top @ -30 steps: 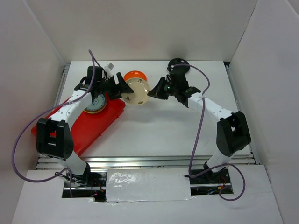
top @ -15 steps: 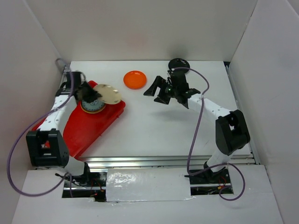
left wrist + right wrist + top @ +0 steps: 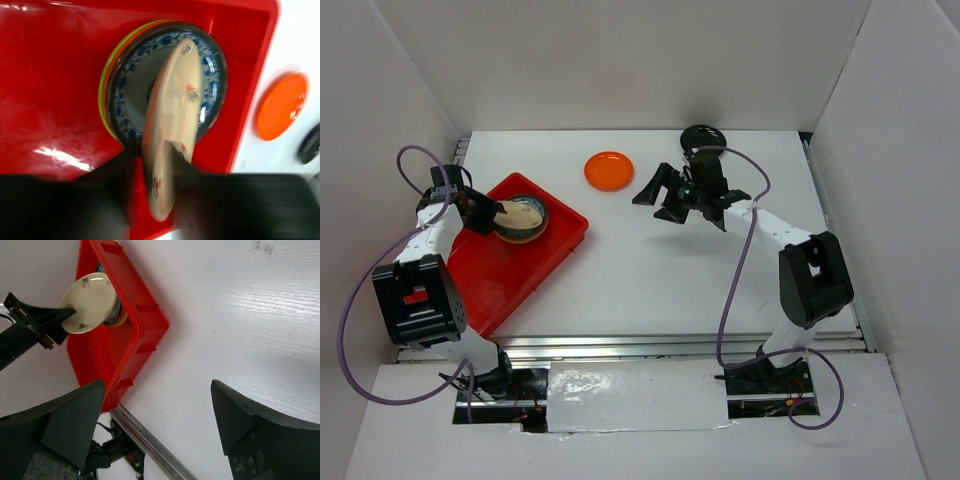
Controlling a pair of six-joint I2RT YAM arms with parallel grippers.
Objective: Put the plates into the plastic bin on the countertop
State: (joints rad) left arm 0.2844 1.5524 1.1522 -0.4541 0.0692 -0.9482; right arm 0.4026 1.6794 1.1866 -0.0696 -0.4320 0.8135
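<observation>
The red plastic bin (image 3: 495,285) (image 3: 50,100) (image 3: 150,325) lies at the left of the countertop (image 3: 650,280). In it is a stack of plates, a blue-white patterned one (image 3: 210,65) on top and a lime green rim (image 3: 102,95) beneath. A cream plate (image 3: 523,212) (image 3: 172,110) (image 3: 87,302) is tilted on edge over that stack. My left gripper (image 3: 485,215) (image 3: 150,150) has its fingers parted on either side of the cream plate's near rim, blurred by motion. My right gripper (image 3: 658,200) (image 3: 157,385) hangs wide open and empty over mid-counter. An orange plate (image 3: 609,170) (image 3: 280,107) and a black plate (image 3: 703,137) sit at the back.
A metal rail (image 3: 670,345) (image 3: 150,442) runs along the near edge of the countertop. White walls close in the left, back and right sides. The left arm's purple cable (image 3: 410,160) loops beside the bin.
The right gripper let go of the cream plate and opened. The left arm carried the plate from mid-counter leftward over the stack in the bin, and its fingers have spread.
</observation>
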